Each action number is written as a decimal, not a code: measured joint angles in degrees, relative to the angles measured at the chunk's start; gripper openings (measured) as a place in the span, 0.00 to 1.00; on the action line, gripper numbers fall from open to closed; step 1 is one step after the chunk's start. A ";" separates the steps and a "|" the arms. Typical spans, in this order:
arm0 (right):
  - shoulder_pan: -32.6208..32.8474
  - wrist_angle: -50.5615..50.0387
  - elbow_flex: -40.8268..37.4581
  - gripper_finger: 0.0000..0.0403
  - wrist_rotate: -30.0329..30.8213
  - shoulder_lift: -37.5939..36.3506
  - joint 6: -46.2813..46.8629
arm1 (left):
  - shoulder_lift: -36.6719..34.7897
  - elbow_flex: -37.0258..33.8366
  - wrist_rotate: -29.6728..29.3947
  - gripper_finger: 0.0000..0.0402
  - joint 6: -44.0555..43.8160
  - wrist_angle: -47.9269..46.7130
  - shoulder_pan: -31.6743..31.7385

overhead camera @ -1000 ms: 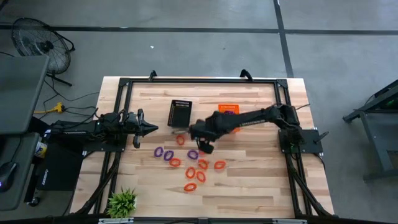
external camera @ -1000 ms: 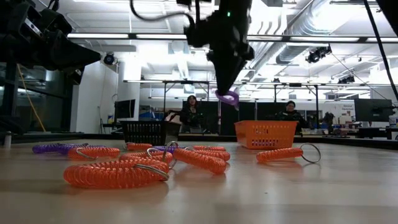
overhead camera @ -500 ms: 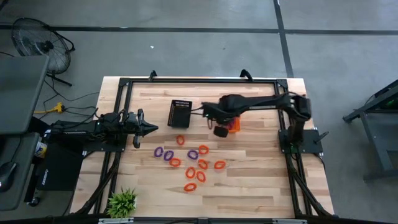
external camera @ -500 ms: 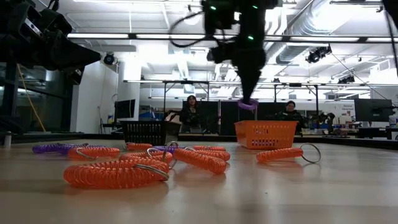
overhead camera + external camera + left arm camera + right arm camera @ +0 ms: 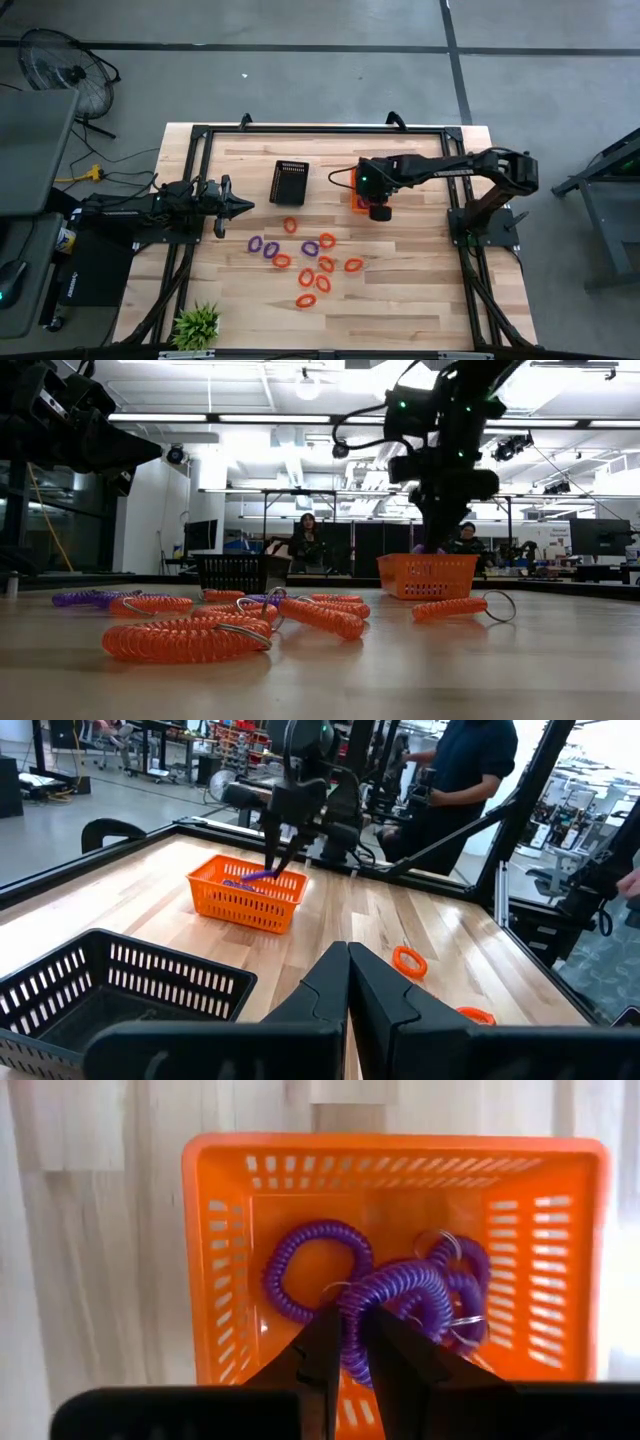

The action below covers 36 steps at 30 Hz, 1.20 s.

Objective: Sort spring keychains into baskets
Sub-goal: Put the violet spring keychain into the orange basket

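Observation:
My right gripper (image 5: 350,1325) hangs over the bright orange basket (image 5: 215,1270), pointing down, shut on a purple spring keychain (image 5: 395,1285). Other purple keychains (image 5: 300,1265) lie on the basket's bottom. The left wrist view shows that gripper (image 5: 277,860) at the basket's rim (image 5: 240,885). The black basket (image 5: 290,182) stands to the orange one's left. Several orange-red and purple keychains (image 5: 310,255) lie loose on the table, nearer the near edge. My left gripper (image 5: 240,207) waits shut by the table's left edge. My right gripper pinches one purple spring keychain between its two fingers, on the coil's arched part (image 5: 352,1302). The fingers come from above, pointing down into the orange basket. The coil (image 5: 250,877) hangs at rim height; whether its lower end rests on the keychains beneath, I cannot tell.
A black frame (image 5: 320,130) runs around the table's far and side edges. A small green plant (image 5: 197,325) stands at the near left corner. Bare wood lies right of the loose keychains. People (image 5: 305,540) sit far behind the table.
My right gripper has carried the purple keychain from above the loose pile toward the table's right and far side, to above the orange basket, and has come down until the coil sits at the basket's rim. It stayed shut on the coil.

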 joint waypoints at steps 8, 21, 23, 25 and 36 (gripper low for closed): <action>-0.28 9.89 -2.50 0.11 1.91 0.13 -3.76 | 0.01 0.00 0.00 0.00 0.01 0.00 0.00; -0.26 9.52 -2.48 0.17 2.69 0.22 -2.41 | -0.01 0.01 0.00 0.00 0.01 0.00 0.02; -0.24 9.50 -2.48 0.20 2.65 0.22 -2.41 | 0.00 0.01 0.00 0.00 0.01 0.00 0.02; -0.22 9.41 -2.48 0.24 2.65 0.24 -2.26 | 0.01 0.02 0.00 0.00 -0.01 0.00 0.02; 3.44 7.12 0.53 0.40 7.60 0.24 4.83 | -0.01 0.00 0.00 0.00 0.00 0.00 0.01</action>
